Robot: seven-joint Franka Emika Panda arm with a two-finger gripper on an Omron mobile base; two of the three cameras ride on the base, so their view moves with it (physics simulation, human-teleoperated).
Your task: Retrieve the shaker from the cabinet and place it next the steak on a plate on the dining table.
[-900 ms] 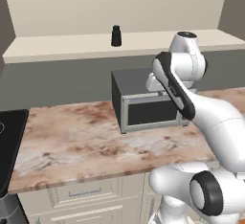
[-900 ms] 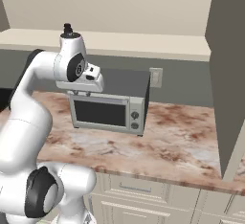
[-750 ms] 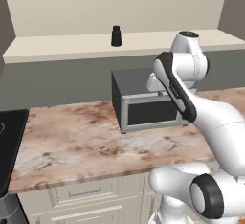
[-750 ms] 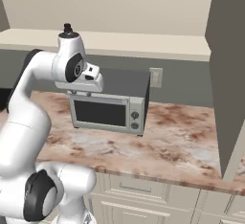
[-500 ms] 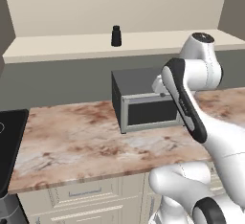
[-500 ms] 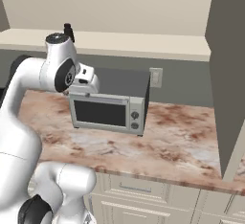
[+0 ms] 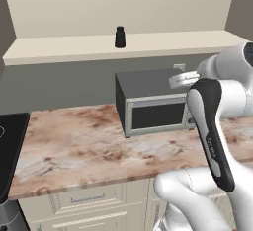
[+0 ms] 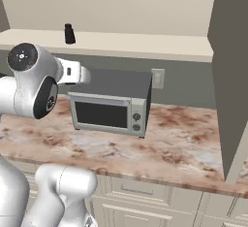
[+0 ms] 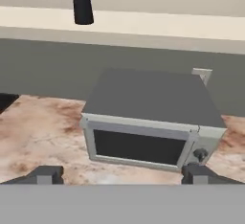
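Note:
The small black shaker (image 7: 119,37) (image 8: 69,34) stands upright on the cream shelf board of the cabinet (image 7: 69,48), high above the counter. In the hand view the shaker (image 9: 82,3) is at the top left, far beyond the fingers. My gripper (image 9: 120,174) is open, its two dark fingertips (image 9: 46,174) wide apart with nothing between them. It hangs in front of the microwave, well below and short of the shelf. The steak, the plate and the dining table are out of view.
A dark grey microwave (image 7: 152,105) (image 8: 110,105) sits on the marbled counter (image 7: 74,141) under the shelf. A black cooktop (image 7: 10,148) lies at the counter's left end. A tall dark side panel (image 8: 233,75) closes the right side. My white arm (image 7: 212,126) crosses the foreground.
My arm's upper joints have swung outward and nearer the cameras, while the hand stays in front of the microwave. The shaker and the scene have not shifted.

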